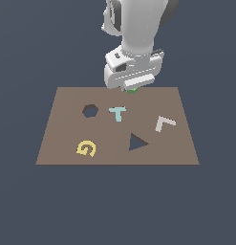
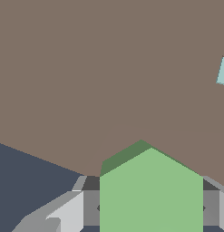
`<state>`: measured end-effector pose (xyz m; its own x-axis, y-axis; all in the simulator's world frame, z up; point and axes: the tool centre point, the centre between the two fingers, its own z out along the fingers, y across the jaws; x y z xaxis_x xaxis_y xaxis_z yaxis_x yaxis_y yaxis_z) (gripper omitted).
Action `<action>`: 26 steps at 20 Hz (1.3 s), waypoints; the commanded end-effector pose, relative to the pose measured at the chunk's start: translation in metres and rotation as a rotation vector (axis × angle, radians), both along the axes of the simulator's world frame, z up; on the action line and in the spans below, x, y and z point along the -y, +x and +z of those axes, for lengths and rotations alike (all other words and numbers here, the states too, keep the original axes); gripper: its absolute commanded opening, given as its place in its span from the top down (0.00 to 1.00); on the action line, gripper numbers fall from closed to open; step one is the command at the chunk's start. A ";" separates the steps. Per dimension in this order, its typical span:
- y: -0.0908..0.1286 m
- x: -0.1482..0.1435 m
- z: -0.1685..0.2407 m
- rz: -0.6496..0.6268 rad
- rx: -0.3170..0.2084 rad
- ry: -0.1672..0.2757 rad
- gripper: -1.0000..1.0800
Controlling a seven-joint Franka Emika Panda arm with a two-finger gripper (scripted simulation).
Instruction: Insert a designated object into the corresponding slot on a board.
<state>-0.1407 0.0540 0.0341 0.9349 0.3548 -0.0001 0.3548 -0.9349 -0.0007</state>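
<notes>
Green block: the flat hexagonal piece (image 2: 151, 195) sits between the gripper's fingers (image 2: 68, 213) in the wrist view; the exterior view shows only a sliver of it (image 1: 132, 90) under the hand, at the far edge of the board (image 1: 67, 139).
Gripper: the gripper (image 1: 130, 87) appears closed onto the green block, with a finger against each of its flat sides; the block fills the gap, so the jaws stand at a middling width set by the piece.
Slot: the dark hexagonal hole (image 1: 90, 111) lies towards the exterior view's left of the hand and nearer the camera, well apart from the block.
Board neighbours: a teal T (image 1: 118, 113) sits just beside the slot, on its right in the exterior view; a dark triangular hole (image 1: 137, 142), a yellow G (image 1: 86, 148) and a pale L (image 1: 164, 123) lie further off.
Risk, rotation: the block's corners may not line up with the slot's corners, which would likely leave it perched on the rim instead of dropping in.
Risk, offset: the hand hides most of the block in the exterior view, so a small sideways error over the slot seems easy to make, and one edge could catch.
Risk, collision: whether the block is lifted clear of the board cannot be told; a low carry might drag it or clip the teal T.
Risk, grip: only the block's sides are held, so a bump could twist it between the fingers.
</notes>
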 end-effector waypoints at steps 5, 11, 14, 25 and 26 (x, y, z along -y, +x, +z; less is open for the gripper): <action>-0.002 0.029 0.001 0.209 0.001 0.000 1.00; 0.002 0.056 0.002 0.397 0.001 -0.001 1.00; 0.006 0.069 0.003 0.490 0.001 -0.001 1.00; 0.031 0.114 0.004 0.842 0.000 -0.002 1.00; 0.034 0.117 0.004 0.875 0.000 -0.002 1.00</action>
<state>-0.1112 -0.0577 0.0381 0.3753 0.9269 -0.0010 0.9269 -0.3753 0.0003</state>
